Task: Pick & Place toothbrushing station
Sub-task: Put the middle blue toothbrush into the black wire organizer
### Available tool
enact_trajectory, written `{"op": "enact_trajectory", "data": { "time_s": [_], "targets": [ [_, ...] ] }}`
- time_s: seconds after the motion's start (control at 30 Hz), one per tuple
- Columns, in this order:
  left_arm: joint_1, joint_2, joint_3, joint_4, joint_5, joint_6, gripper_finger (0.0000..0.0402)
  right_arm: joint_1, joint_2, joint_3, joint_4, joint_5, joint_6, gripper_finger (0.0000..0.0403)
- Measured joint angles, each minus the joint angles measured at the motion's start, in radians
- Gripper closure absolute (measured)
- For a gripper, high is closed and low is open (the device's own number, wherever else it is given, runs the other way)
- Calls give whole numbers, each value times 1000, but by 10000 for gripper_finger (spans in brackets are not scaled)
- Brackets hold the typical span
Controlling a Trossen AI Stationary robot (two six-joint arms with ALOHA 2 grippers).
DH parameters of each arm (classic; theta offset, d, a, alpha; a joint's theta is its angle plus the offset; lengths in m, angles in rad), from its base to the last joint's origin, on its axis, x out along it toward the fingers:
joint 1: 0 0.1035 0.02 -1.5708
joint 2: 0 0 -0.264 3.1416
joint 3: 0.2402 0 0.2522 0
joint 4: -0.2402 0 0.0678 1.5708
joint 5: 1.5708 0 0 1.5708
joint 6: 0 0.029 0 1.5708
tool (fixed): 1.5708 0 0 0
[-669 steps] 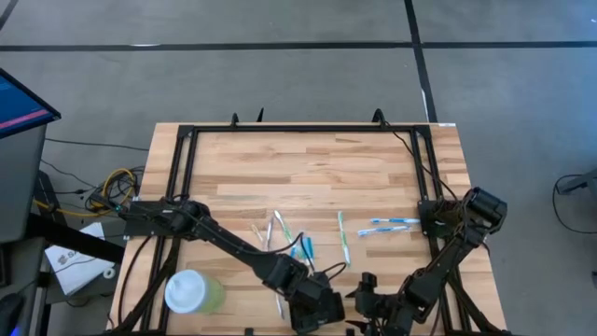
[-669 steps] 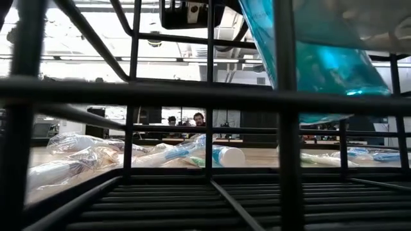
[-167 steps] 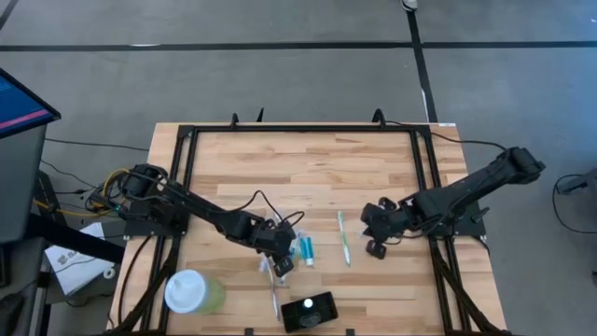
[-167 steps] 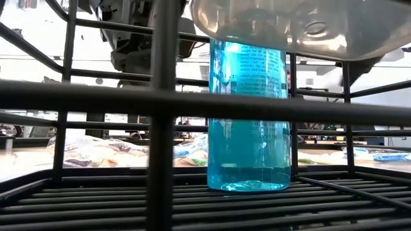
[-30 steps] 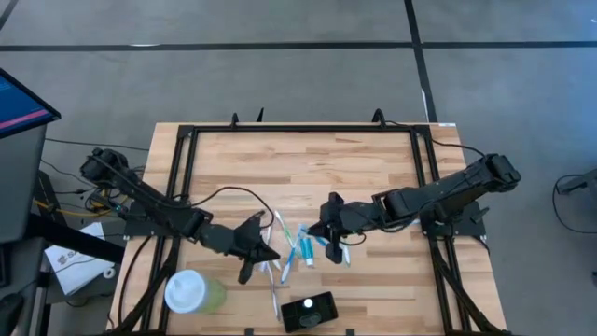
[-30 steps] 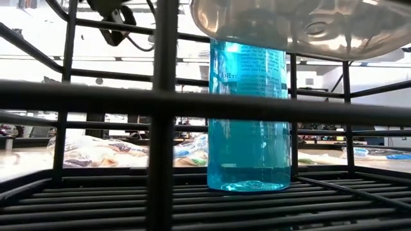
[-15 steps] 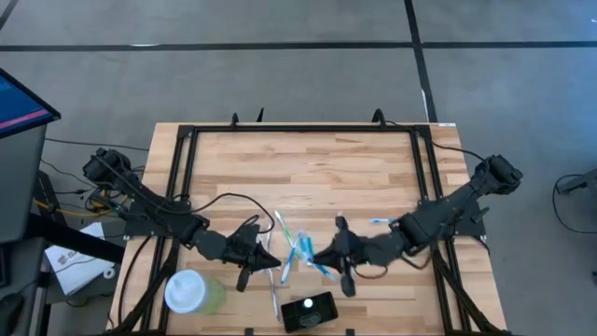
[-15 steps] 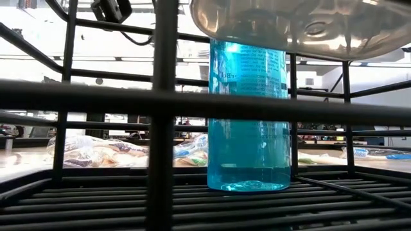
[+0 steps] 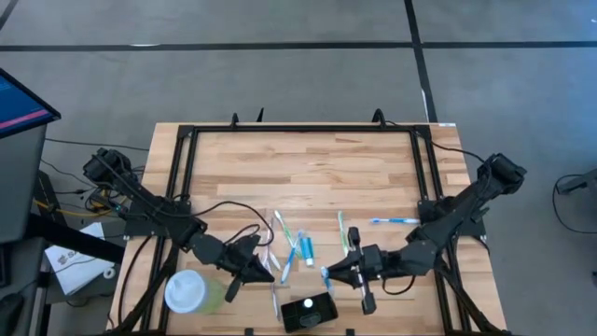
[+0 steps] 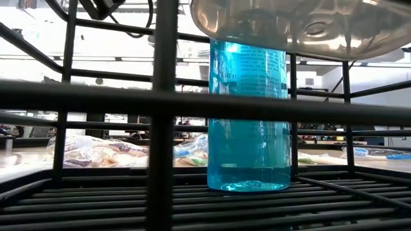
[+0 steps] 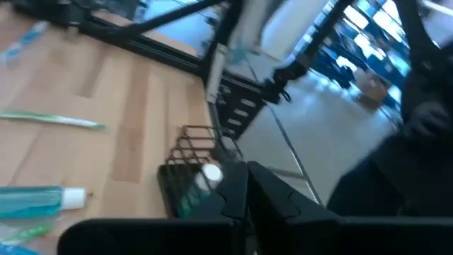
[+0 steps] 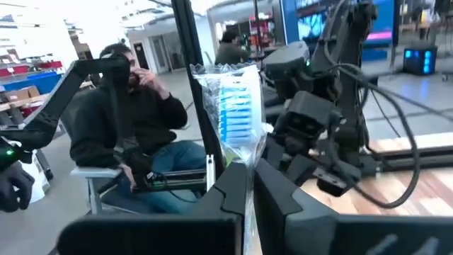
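Right end effector [image 9: 327,277] moved toward the holder [image 9: 309,311], pinching a wrapped toothbrush [image 12: 236,117] over the table [image 9: 308,168].

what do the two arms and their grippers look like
Both arms are dark, near-black, built of slim segments with bulkier rounded joint housings. Thin black cables loop loosely along each of them, most visibly by the left gripper and behind the right gripper. Each gripper ends in two dark, tapered, wedge-shaped fingers with flat inner faces. No markings show on them.

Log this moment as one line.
right gripper: shut on wrapped toothbrush | left gripper: shut, empty | holder: table's near edge
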Motion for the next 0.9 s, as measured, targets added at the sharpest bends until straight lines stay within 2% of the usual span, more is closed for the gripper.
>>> {"op": "enact_trajectory", "data": {
  "time_s": [0.1, 0.23, 0.33, 0.7, 0.9],
  "targets": [
    [6, 0, 0, 0, -1, 85, 399, -6, 0, -33, 79, -1, -25, 398],
    [23, 0, 0, 11, -28, 405, 399, -23, 1, -66, 139, 3, -60, 398],
    [27, 0, 0, 58, -29, 509, 398, -33, 1, -82, 148, 3, -92, 400],
    [26, 0, 2, 108, -28, 518, 398, -7, 83, -227, 537, -14, -192, 400],
    [27, 0, 2, 113, -28, 515, 398, 12, 174, -292, 770, -90, -188, 400]
  ]
}}
